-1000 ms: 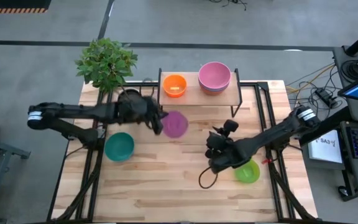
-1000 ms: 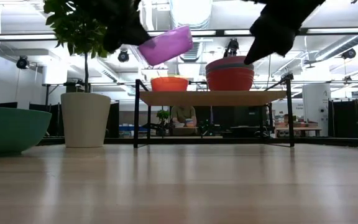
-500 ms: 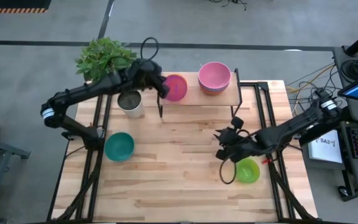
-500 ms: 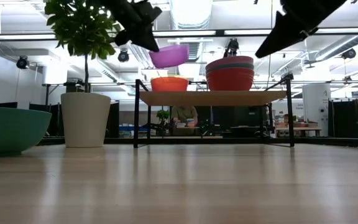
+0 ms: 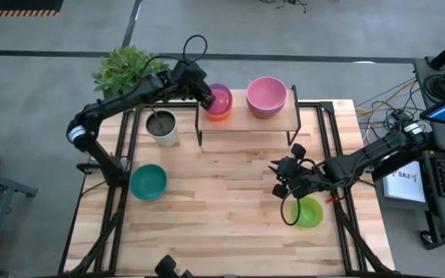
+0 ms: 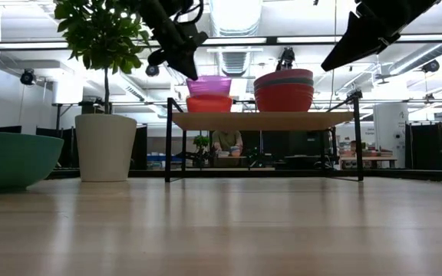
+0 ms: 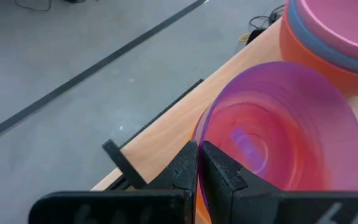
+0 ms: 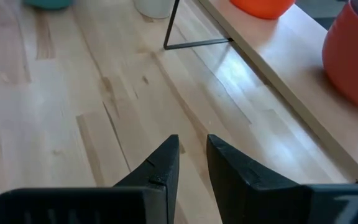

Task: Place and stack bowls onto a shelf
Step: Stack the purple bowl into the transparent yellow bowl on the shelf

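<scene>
From above, we see the left gripper (image 5: pixel 205 97) holding the purple bowl (image 5: pixel 219 100) by its rim, mouth up, nested in the orange bowl (image 5: pixel 217 114) on the shelf (image 5: pixel 284 120), beside a stack topped by the pink bowl (image 5: pixel 266 93); the right gripper (image 5: pixel 283 178) hangs near the green bowl (image 5: pixel 308 212), and the teal bowl (image 5: pixel 147 181) sits apart. At table height, purple sits level in orange, the white plant pot (image 6: pixel 105 147) alongside. Past our left wrist, the fingers (image 7: pixel 180 173) pinch the purple rim. Past our right wrist, the fingers (image 8: pixel 161 163) stand slightly apart, holding nothing. "SA3" is legible to us on the white item at the right from above.
</scene>
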Controlling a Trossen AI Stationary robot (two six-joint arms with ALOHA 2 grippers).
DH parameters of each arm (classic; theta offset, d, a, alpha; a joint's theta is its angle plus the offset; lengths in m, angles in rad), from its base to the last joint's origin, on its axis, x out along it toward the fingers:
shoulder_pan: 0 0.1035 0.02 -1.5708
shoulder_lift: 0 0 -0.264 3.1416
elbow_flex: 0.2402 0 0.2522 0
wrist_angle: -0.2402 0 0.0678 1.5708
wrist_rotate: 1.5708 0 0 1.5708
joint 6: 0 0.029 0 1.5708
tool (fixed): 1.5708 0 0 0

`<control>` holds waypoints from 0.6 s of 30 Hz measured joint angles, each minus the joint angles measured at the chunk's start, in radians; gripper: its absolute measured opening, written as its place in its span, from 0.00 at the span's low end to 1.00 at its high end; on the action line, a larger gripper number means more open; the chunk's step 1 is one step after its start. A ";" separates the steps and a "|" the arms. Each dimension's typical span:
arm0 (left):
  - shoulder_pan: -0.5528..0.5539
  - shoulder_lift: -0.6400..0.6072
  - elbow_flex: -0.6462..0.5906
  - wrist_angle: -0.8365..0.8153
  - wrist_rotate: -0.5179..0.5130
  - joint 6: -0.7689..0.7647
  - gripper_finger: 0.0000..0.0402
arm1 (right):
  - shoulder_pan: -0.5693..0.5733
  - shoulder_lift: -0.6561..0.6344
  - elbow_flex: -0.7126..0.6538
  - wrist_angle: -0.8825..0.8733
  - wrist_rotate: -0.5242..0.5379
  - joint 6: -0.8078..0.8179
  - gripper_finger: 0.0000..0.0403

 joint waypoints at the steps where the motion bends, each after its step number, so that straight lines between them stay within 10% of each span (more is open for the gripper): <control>1: 0.000 0.003 0.001 0.000 0.000 0.001 0.00 | 0.000 0.000 0.000 -0.001 0.000 0.000 0.18; 18: 0.001 0.002 0.002 -0.002 0.000 0.009 0.16 | 0.000 0.008 0.000 -0.001 0.000 -0.005 0.18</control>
